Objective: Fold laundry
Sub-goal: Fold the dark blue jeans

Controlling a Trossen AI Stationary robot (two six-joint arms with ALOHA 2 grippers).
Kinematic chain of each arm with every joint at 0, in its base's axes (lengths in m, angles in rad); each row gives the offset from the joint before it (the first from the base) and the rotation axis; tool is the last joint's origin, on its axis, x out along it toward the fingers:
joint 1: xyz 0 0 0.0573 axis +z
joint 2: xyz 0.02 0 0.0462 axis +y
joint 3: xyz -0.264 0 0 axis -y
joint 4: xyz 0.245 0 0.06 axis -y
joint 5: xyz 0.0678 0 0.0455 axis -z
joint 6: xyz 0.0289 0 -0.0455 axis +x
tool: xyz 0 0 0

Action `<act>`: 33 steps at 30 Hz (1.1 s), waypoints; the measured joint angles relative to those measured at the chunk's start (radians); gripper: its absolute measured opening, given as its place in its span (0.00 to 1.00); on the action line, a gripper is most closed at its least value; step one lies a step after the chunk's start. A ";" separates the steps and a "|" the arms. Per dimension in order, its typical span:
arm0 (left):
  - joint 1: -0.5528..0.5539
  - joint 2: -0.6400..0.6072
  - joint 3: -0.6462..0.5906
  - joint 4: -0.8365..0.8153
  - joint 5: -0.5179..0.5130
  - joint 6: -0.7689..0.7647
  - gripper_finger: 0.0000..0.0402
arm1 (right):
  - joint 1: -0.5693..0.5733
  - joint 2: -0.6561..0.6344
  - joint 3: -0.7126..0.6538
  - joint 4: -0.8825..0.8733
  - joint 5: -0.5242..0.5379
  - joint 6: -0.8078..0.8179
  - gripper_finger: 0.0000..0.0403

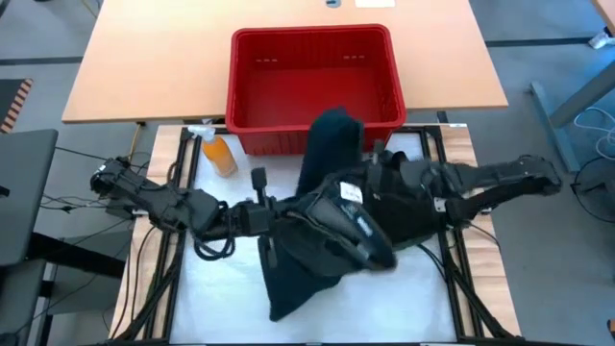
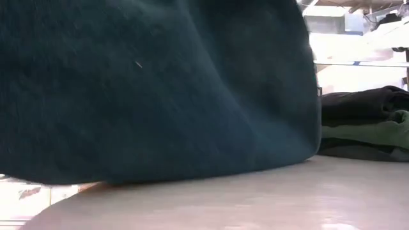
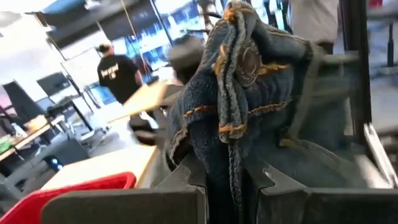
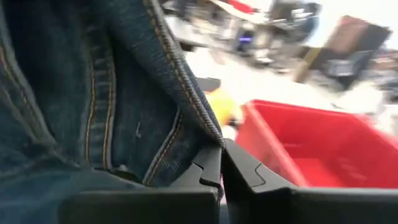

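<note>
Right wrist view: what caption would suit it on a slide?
Right gripper pinching the stitched hem of dark blue denim jeans, red plastic basket beyond.

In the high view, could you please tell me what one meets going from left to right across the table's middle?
Left arm → orange bottle → dark jeans → right arm.
</note>
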 joint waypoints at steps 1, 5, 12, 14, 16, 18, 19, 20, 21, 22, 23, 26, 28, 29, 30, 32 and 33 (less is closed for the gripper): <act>0.001 0.000 0.000 -0.024 0.009 -0.003 0.04 | -0.061 0.006 -0.008 0.017 -0.091 0.000 0.06; 0.002 -0.022 0.000 -0.149 0.075 -0.012 0.04 | -0.260 0.053 -0.021 0.071 -0.484 0.081 0.07; 0.018 -0.058 0.005 -0.242 0.103 -0.108 0.04 | -0.287 0.184 -0.029 0.164 -0.823 0.287 0.06; 0.025 -0.063 0.064 -0.401 0.104 -0.193 0.04 | -0.234 0.224 -0.031 0.200 -0.799 0.314 0.06; 0.027 -0.063 0.171 -0.577 0.081 -0.282 0.04 | -0.174 0.269 -0.031 0.261 -0.789 0.316 0.06; 0.027 -0.063 0.306 -0.775 0.062 -0.364 0.04 | -0.112 0.307 -0.027 0.338 -0.781 0.316 0.06; 0.027 -0.073 0.311 -0.824 0.046 -0.411 0.04 | -0.084 0.324 -0.023 0.376 -0.773 0.318 0.06; 0.027 -0.079 0.311 -0.903 0.027 -0.457 0.04 | -0.058 0.340 -0.024 0.383 -0.768 0.319 0.06; 0.026 -0.078 0.311 -0.984 0.022 -0.495 0.04 | -0.033 0.350 -0.028 0.380 -0.770 0.319 0.06; 0.026 -0.071 0.308 -1.039 0.018 -0.526 0.04 | -0.011 0.365 -0.031 0.383 -0.773 0.319 0.06; 0.025 -0.065 0.306 -1.076 0.017 -0.545 0.04 | 0.008 0.381 -0.032 0.398 -0.774 0.317 0.06; 0.027 -0.065 0.302 -1.142 0.011 -0.548 0.04 | 0.061 0.419 -0.032 0.481 -0.774 0.360 0.07; 0.022 -0.085 0.304 -1.124 -0.006 -0.527 0.04 | 0.101 0.430 -0.032 0.576 -0.806 0.404 0.07; 0.016 -0.099 0.306 -1.121 0.005 -0.516 0.04 | 0.124 0.444 -0.031 0.639 -0.820 0.409 0.07; 0.009 -0.111 0.307 -1.116 0.015 -0.502 0.04 | 0.145 0.463 -0.026 0.700 -0.835 0.410 0.07; -0.003 -0.122 0.308 -1.101 0.043 -0.461 0.04 | 0.185 0.501 -0.009 0.799 -0.861 0.408 0.07; -0.009 -0.122 0.307 -1.101 0.062 -0.444 0.04 | 0.204 0.518 0.006 0.815 -0.876 0.406 0.07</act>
